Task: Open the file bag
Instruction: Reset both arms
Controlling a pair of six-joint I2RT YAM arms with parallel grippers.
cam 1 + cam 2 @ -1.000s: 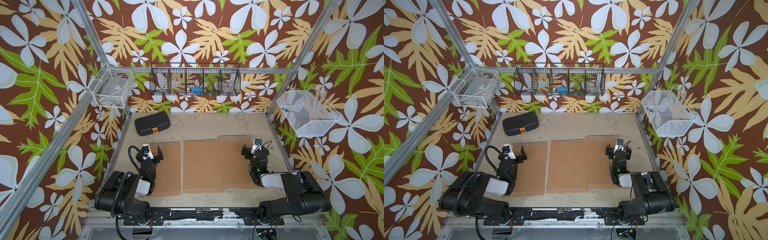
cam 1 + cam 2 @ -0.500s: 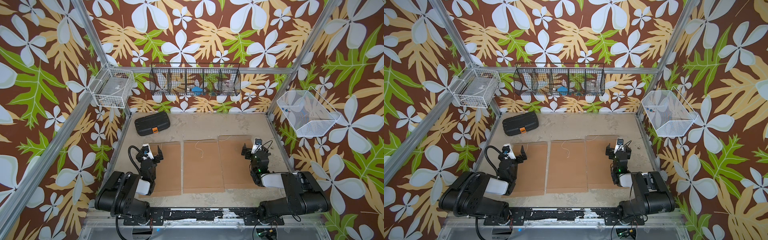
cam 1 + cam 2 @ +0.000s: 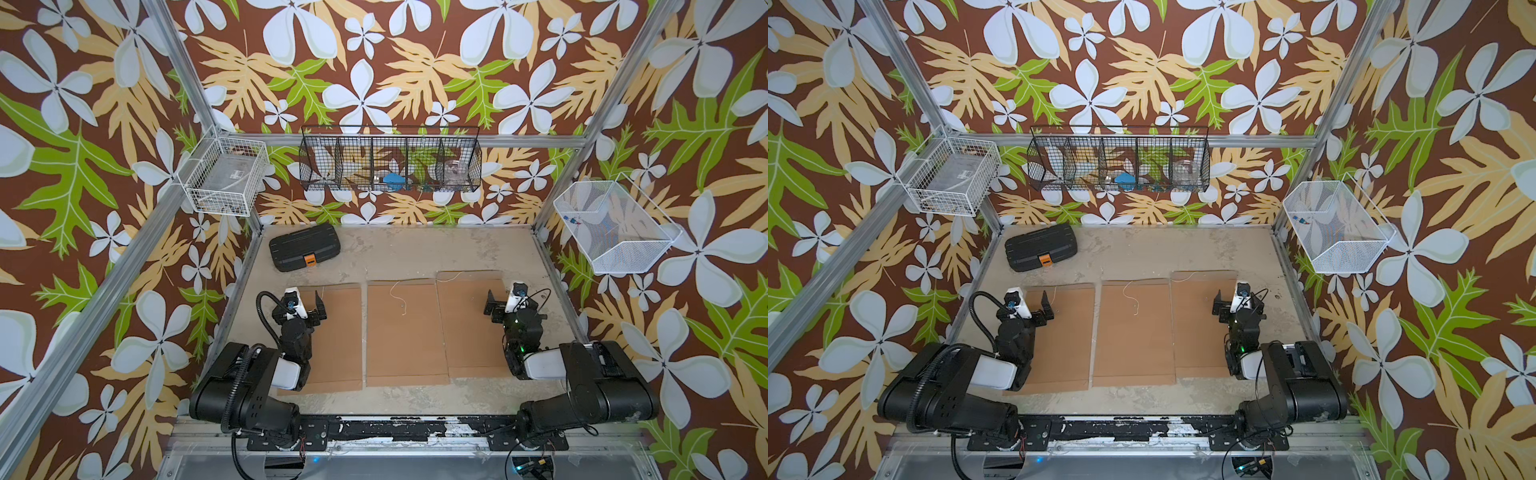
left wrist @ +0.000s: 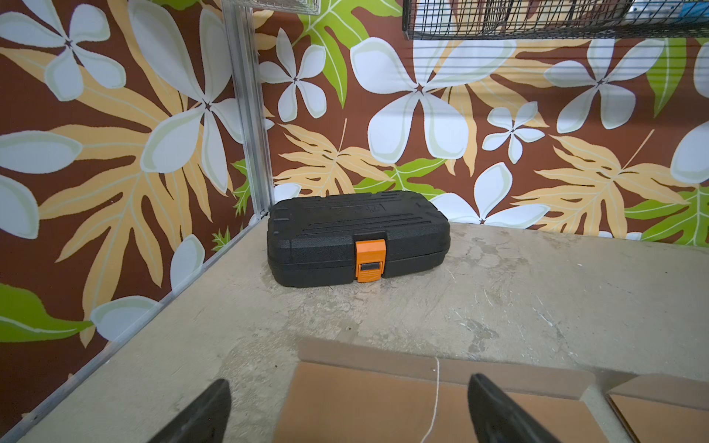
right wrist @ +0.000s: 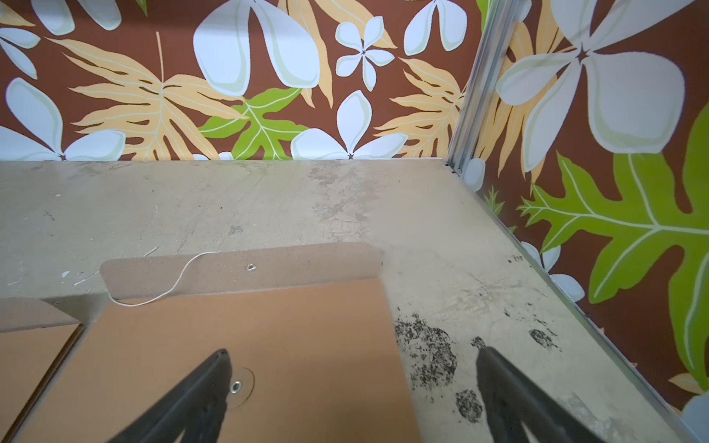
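Three brown file bags lie flat on the bench [image 5: 307, 199], side by side. Their long axes run away from the robot w/ flap ends at the far side: left file bag [image 3: 336, 340], middle file bag [image 3: 405, 336], right file bag [image 5: 249, 345].

Left jaws: spread wide, empty, straddling the left file bag's outer long edge.

Right jaws: same, wide and empty. One finger is above the right file bag's button [image 5: 239, 385], the other over bare bench past its outer edge. The flap [image 5: 238, 264] lies straight ahead of them, folded back flat, string [image 5: 169, 285] loose (so this one looks open).

The middle file bag sits btw the arms, approx equally near both. Which bag is meant, I can't tell.
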